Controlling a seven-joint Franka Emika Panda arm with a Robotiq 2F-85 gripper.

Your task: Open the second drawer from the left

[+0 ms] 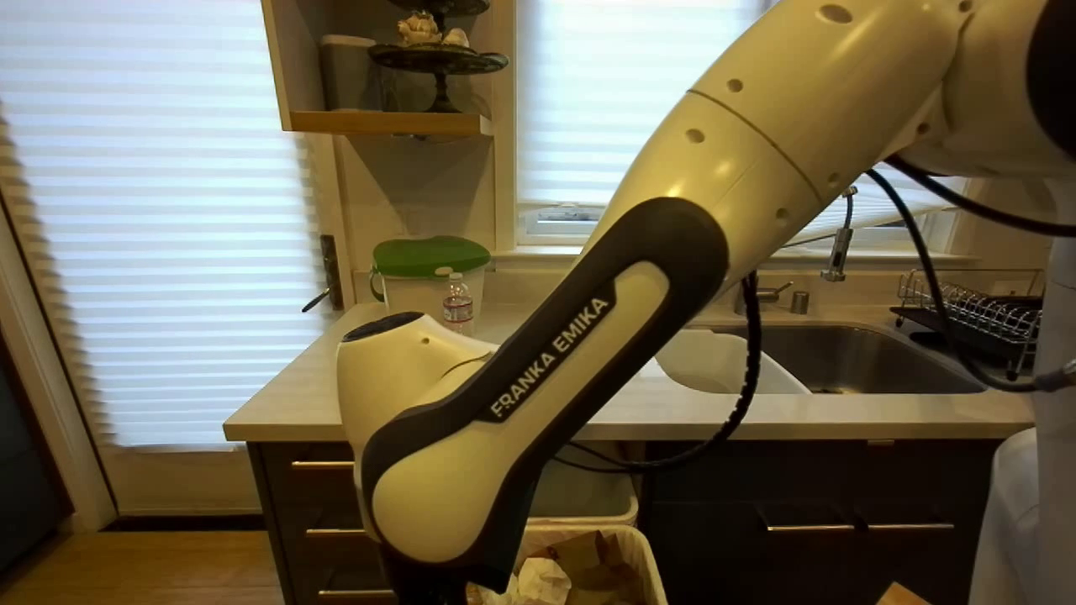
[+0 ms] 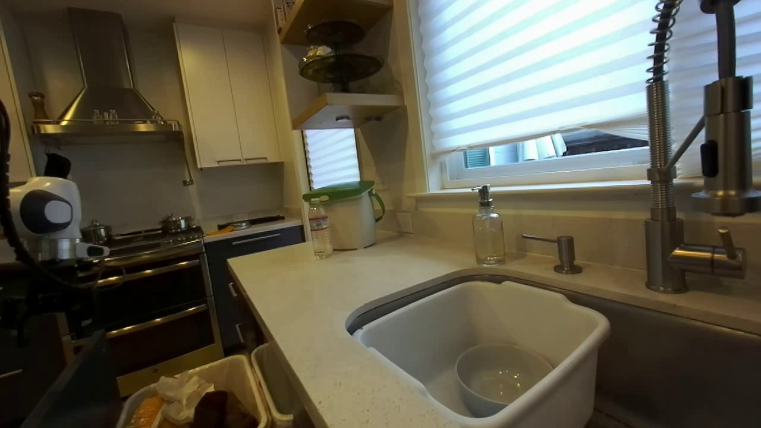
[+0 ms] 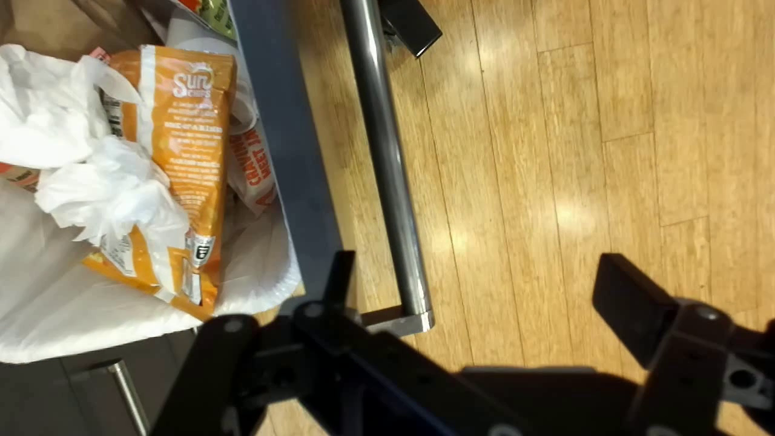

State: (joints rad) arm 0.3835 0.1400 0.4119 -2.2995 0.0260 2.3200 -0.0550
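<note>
Bench [image 2: 279, 285]: light-coloured worktop. Robot arm [image 1: 551, 361]: extends down in front of the bench; shown in both exterior views. Drawer [image 3: 290, 139]: located below bench height, beside a stack of narrow drawers [image 1: 311, 496]; it stands pulled out, with the dark front well past the bench edge. Waste bin [image 1: 643, 563]: seated inside the drawer, lined in white. Green-lidded container [image 2: 352, 221]: upright on the bench. Gripper [image 3: 476, 263]: released, with the fingers spread wide apart. Bar handle [image 3: 390, 163]: metal, fixed to the outer face of the drawer. In the wrist view, one end of the bar appears between the fingers; whether they touch it cannot be determined. Orange chip bag [image 3: 194, 151]: lies in the waste bin, partly covered by crumpled white material [image 3: 115, 194]. Clear bottle [image 2: 321, 235]: upright on the bench, just beside the green-lidded container.
</note>
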